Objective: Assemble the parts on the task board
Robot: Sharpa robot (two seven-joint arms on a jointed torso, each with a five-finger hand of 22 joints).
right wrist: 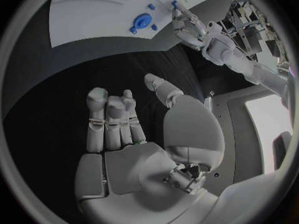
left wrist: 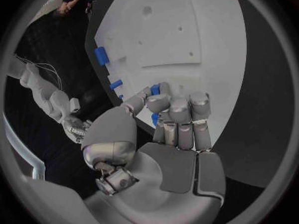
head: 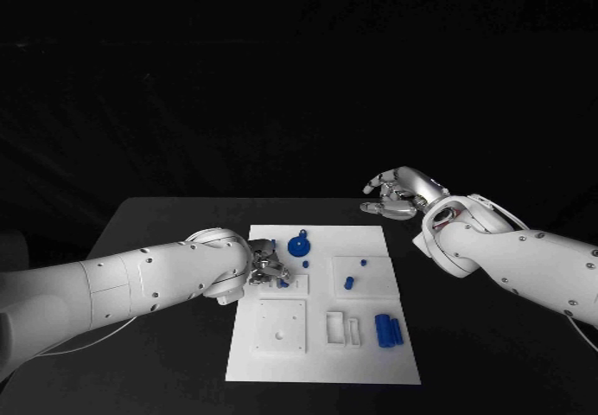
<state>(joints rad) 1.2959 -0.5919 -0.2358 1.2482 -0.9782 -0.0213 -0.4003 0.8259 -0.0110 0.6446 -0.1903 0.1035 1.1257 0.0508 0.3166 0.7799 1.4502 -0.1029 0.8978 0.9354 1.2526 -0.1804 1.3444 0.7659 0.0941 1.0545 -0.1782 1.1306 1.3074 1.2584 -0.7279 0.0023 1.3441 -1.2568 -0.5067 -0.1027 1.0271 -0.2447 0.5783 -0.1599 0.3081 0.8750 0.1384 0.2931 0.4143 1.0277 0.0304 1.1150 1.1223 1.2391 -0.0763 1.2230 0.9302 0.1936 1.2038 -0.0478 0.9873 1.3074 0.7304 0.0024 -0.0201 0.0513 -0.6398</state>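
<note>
- Opening the fingers [left wrist: 169,103] of the left hand [head: 267,264] just above a small blue part, over the left edge of the task board [head: 374,363].
- Hovering off the board's far right corner above the bench [head: 162,220]: right hand [head: 397,194], holding nothing, fingers [right wrist: 98,115] loosely extended.
- Judging the part light, rigid, likely slick plastic; to be gripped across its sides.
- Lying near the board's front right: blue cylinders [head: 388,330].

Black table [head: 174,225] with the white task board [head: 327,359] flat at its middle.
</note>
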